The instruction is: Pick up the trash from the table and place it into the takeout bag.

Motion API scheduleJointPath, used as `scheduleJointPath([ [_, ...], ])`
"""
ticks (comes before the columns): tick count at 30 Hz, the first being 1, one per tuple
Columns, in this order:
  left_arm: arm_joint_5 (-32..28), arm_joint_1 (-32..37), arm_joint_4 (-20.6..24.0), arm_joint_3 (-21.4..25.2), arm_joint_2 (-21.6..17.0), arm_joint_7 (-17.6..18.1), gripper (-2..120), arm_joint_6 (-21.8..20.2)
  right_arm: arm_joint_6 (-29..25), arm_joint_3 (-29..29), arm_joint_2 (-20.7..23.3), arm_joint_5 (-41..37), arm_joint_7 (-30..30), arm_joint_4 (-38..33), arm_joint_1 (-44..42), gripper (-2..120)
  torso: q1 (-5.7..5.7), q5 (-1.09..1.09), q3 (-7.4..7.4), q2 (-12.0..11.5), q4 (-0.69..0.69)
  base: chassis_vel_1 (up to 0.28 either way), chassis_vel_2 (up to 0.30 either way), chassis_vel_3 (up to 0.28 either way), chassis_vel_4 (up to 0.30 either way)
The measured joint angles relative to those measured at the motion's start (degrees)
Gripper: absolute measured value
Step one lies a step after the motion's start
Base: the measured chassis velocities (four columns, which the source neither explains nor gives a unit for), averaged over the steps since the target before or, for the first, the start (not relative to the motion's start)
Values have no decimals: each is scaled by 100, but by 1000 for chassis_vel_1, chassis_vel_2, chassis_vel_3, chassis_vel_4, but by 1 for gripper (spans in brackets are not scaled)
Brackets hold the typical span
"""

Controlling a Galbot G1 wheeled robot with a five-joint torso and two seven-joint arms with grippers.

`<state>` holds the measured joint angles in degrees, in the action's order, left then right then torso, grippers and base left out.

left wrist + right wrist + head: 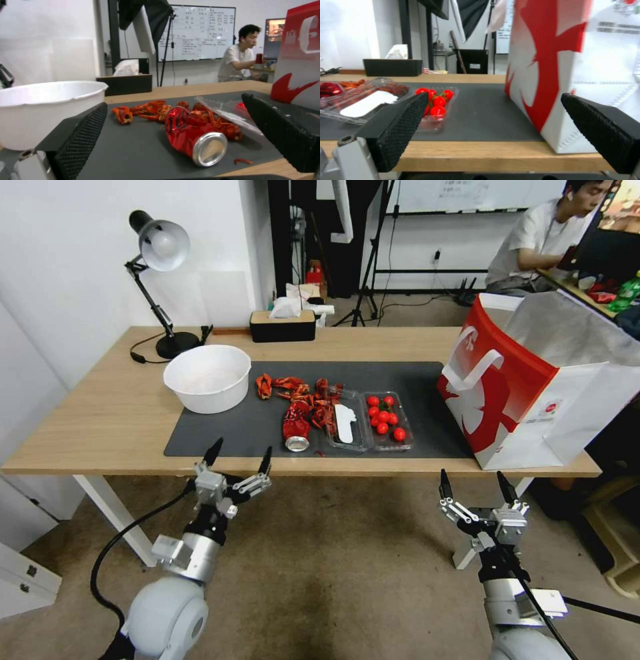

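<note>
A crushed red can (297, 427) (193, 135) lies on its side near the front of the dark mat (220, 437) on the table (100, 420). Red crayfish shells (300, 390) (150, 110) are scattered just behind it. The takeout bag (527, 380) (553, 62) stands open at the table's right end. My left gripper (240, 457) (175, 102) is open, hanging in front of the table's edge and facing the can. My right gripper (475, 481) (495, 97) is open too, off the front edge, between the tomato tray and the bag.
A large white bowl (207, 377) (40, 110) sits at the mat's left. An open clear plastic container (347, 423) and a tray of cherry tomatoes (387, 420) (436, 100) lie right of the can. A desk lamp (160, 253) and a tissue box (282, 323) stand at the back.
</note>
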<state>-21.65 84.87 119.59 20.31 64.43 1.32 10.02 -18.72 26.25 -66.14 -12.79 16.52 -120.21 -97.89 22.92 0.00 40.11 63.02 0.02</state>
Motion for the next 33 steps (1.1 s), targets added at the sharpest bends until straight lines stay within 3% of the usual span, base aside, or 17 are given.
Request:
scheduleJointPath([
  [6,-831,-597,-64,-375,-362,-90,100,-484,29,-46,37,-14,-5,58,49,100,0,1,0,0,-2,0,0,0,0],
  [15,-1569,-1363,-385,-1069,-677,-60,100,-833,32,-39,-17,18,-10,68,-31,100,0,1,0,0,-2,0,0,0,0],
  [19,-1881,-1826,-563,-1530,-816,117,100,-1159,32,-22,-51,44,-12,61,-60,100,0,1,1,0,-2,0,0,0,0],
  [26,-2157,-2247,-652,-1823,-861,490,100,-1744,30,7,-72,58,-12,56,-87,100,0,1,0,0,-2,0,0,0,0],
  [33,-2141,-2527,-914,-2029,-832,808,99,-1942,28,13,-70,59,-10,64,-69,100,0,0,0,1,-2,0,0,0,0],
])
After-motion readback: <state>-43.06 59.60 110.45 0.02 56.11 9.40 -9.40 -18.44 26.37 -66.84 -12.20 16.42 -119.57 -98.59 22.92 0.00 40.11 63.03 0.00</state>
